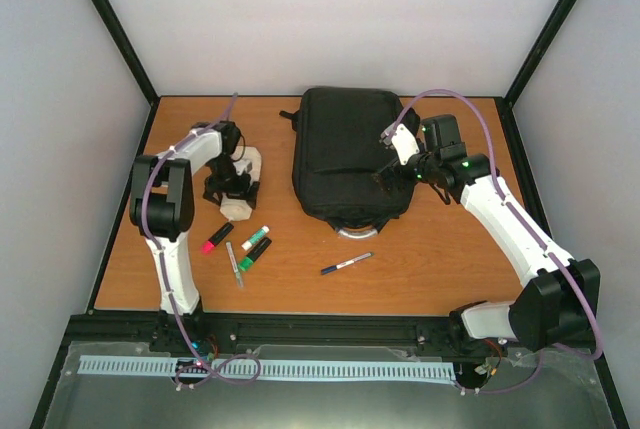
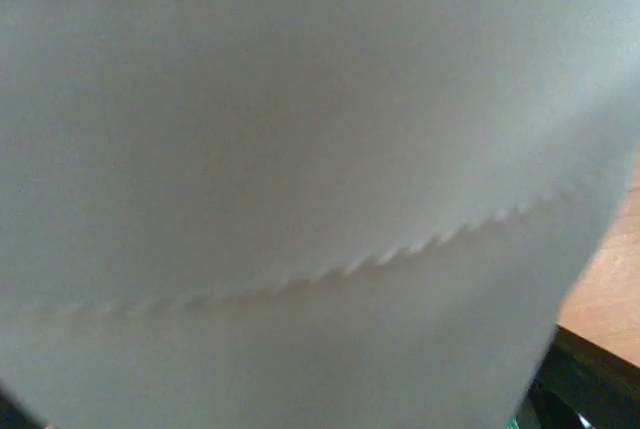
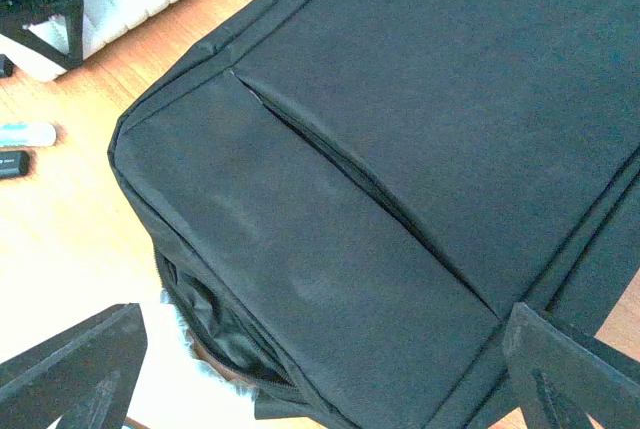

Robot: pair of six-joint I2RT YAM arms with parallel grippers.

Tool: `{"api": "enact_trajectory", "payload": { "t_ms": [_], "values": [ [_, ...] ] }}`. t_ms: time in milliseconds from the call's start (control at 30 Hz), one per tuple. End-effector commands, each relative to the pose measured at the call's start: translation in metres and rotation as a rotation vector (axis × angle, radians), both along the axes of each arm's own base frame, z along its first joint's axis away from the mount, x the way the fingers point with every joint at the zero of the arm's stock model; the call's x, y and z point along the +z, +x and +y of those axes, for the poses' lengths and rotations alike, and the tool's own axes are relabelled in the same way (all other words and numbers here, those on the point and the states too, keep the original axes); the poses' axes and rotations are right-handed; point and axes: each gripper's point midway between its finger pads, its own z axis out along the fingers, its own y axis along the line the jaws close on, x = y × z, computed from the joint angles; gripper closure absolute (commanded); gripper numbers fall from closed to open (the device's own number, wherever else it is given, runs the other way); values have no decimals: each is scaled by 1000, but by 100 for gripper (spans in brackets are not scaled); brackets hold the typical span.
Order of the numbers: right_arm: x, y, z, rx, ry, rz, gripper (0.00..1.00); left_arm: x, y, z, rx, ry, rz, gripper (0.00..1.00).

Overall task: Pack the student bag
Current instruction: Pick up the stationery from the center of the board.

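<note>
The student bag (image 1: 345, 154), a large black backpack, lies flat in the middle of the table, its grey loop handle (image 1: 355, 232) toward the near edge. My right gripper (image 1: 393, 175) hovers over the bag's right side. In the right wrist view the right gripper (image 3: 320, 379) is open, its fingers (image 3: 80, 369) spread wide above the black fabric with nothing between them. A zip mouth (image 3: 215, 334) gapes slightly at the bag's near end. My left gripper (image 1: 228, 189) is down on a white pouch (image 1: 247, 181), jaws spread across it. The pouch (image 2: 300, 149) fills the left wrist view, hiding the fingers.
Left of the bag lie a pink highlighter (image 1: 214, 239), a white-and-green glue stick, a black marker with a green cap (image 1: 254, 254) and a silver pen (image 1: 234, 265). A blue pen (image 1: 346, 263) rests in front of the bag. Black rails edge the table.
</note>
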Motion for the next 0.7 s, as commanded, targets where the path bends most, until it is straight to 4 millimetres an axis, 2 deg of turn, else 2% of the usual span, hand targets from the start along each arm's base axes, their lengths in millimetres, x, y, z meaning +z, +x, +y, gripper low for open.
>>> {"api": "enact_trajectory", "payload": {
  "t_ms": [0,133,267,333,500,667],
  "values": [
    [1,1,2,8,2,-3,0,-13,1,8,-35,124,2,0],
    [1,0,1,9,-1,-5,0,-14,0,13,-43,165,2,2],
    [1,-2,4,50,-4,-9,0,-10,2,14,-68,168,-8,23],
    [-1,-5,8,97,-13,-8,4,-3,4,9,-84,142,-18,29],
    [-7,-17,23,299,-75,-34,20,27,15,0,-98,80,-96,41],
    [-38,-19,28,403,-232,-70,23,65,18,-10,-132,14,-206,41]
  ]
}}
